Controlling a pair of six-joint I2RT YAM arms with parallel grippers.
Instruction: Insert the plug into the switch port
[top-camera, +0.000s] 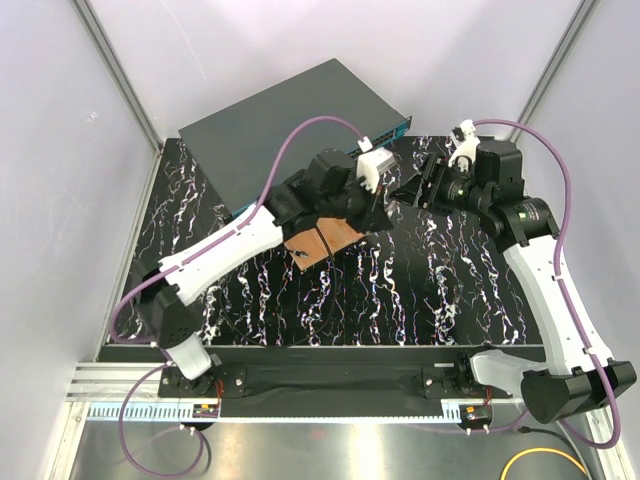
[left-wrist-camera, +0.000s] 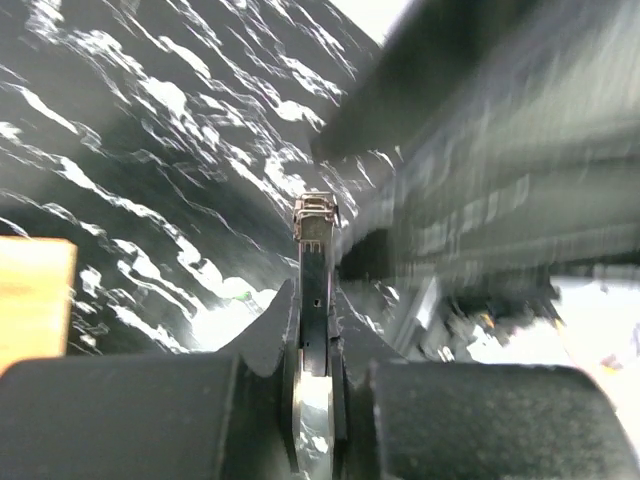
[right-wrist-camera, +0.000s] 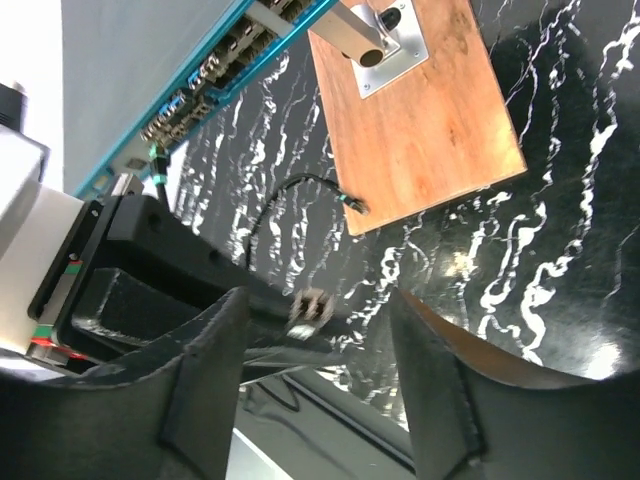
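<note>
The left tool (left-wrist-camera: 315, 305) is clamped on the slim metal plug (left-wrist-camera: 314, 250), near the teal port face of the switch (top-camera: 290, 120). The right tool (right-wrist-camera: 315, 335) stands apart, the plug's tip showing between its fingers. A wooden board (right-wrist-camera: 420, 130) lies in front of the switch.

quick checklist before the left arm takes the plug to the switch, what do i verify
1. Plug clamped in left gripper: ok.
2. Right gripper open, jaws off the plug: ok.
3. Right gripper out of the plug's way: not ok, its fingers flank the plug tip.
4. Plug aimed at a port on the switch: cannot tell, the left wrist view is blurred.
</note>
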